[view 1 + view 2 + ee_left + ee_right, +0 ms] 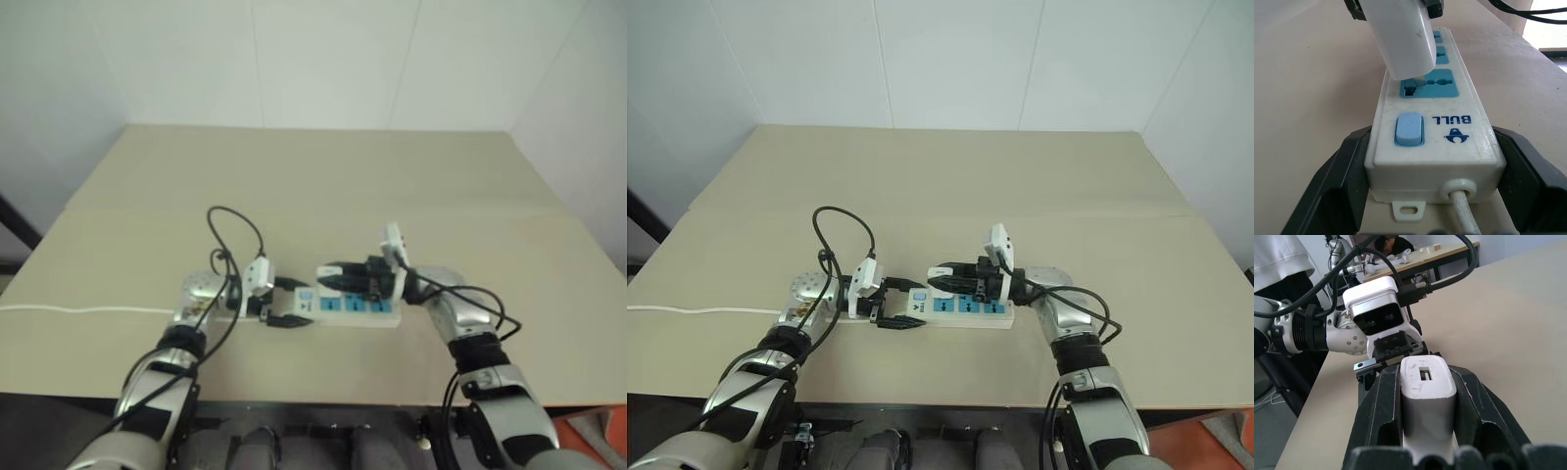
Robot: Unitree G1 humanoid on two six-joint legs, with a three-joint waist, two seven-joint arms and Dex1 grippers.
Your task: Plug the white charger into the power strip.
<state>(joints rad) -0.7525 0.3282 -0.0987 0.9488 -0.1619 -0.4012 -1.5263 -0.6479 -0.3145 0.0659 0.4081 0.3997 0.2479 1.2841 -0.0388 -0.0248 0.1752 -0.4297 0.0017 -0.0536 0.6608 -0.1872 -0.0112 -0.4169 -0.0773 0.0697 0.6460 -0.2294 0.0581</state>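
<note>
The power strip (pixel 358 309) lies on the table in front of me, a white bar with blue socket faces and a blue switch (pixel 1409 129). My left gripper (pixel 906 305) grips its switch end, one black finger (pixel 1334 171) on each side. My right gripper (pixel 939 274) comes in from the right, level, and is shut on the white charger (pixel 1427 396). In the left wrist view the white charger (pixel 1403 39) stands over the socket nearest the switch. Its prongs meet the slots, and a small gap is left under its body.
The strip's thin white cord (pixel 78 310) runs off to the left across the beige table (pixel 313 176). Black cables loop over my left wrist (pixel 230 230). In the right wrist view a person's white sleeve (pixel 1278 259) and another table (pixel 1440 254) show behind.
</note>
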